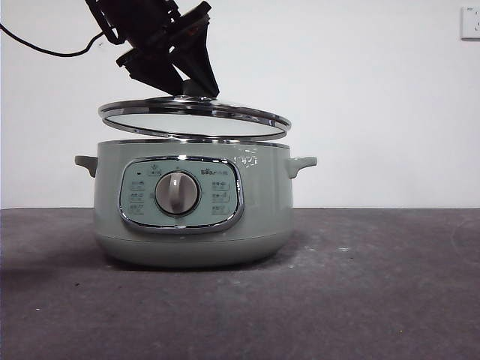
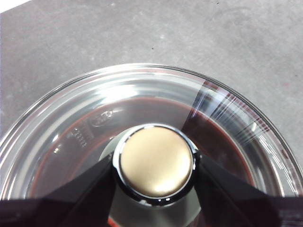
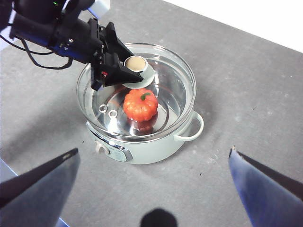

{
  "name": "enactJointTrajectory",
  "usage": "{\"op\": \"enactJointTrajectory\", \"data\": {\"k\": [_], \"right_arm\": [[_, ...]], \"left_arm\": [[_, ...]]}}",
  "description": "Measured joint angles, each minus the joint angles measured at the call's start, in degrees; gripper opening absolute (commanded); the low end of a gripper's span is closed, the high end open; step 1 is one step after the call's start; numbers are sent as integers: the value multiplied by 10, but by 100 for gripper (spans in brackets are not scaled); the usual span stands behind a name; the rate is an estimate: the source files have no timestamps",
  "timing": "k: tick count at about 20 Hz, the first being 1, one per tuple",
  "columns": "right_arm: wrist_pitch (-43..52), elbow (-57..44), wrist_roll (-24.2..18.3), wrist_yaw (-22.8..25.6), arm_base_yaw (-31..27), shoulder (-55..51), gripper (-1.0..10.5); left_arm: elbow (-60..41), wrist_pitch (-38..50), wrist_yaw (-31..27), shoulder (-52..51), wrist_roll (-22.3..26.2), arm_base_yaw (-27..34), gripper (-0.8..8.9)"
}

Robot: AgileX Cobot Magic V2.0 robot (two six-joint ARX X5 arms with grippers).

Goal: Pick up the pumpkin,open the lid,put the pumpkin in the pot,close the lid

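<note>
The sage-green pot (image 1: 191, 225) stands on the dark table, dial facing the front camera. The orange pumpkin (image 3: 140, 106) lies inside the pot, seen through the glass in the right wrist view. My left gripper (image 1: 196, 88) is shut on the knob (image 2: 156, 163) of the glass lid (image 1: 195, 120). It holds the lid slightly tilted just above the pot's rim, higher on the left in the front view. My right gripper (image 3: 154, 151) is open and empty, high above the table in front of the pot (image 3: 142, 153). The left gripper also shows in the right wrist view (image 3: 128, 71).
Grey table (image 1: 375, 285) around the pot, white wall behind. A black cable (image 1: 45, 51) hangs from the left arm at the upper left.
</note>
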Motion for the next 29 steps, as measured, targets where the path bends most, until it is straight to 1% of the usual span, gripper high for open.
{"op": "enactJointTrajectory", "data": {"k": [6,12,14,15,16,17,18,25,26,29], "right_arm": [[-1,0,0,0,0,-1,626],[-2,0,0,0,0,-1,626],[-5,0,0,0,0,-1,626],[-12,0,0,0,0,-1,626],[-19,0,0,0,0,-1,626],[-29,0,0,0,0,-1,626],[-35,0,0,0,0,-1,626],[-69,0,0,-1,0,0,626],[-74,0,0,-8,0,0,626],[-80,0,0,-54,0,0,626]], "left_arm": [[0,-15,-10,25,6,0,-8],[3,-24,-17,25,6,0,-8],[5,-31,-18,25,6,0,13],[7,-34,-18,25,6,0,106],[8,-36,-18,25,6,0,241],[8,-38,-18,25,6,0,405],[9,-40,-18,25,6,0,482],[10,-58,-20,22,9,0,482],[10,-64,-20,18,9,0,482],[12,-102,-20,-14,10,0,481]]}}
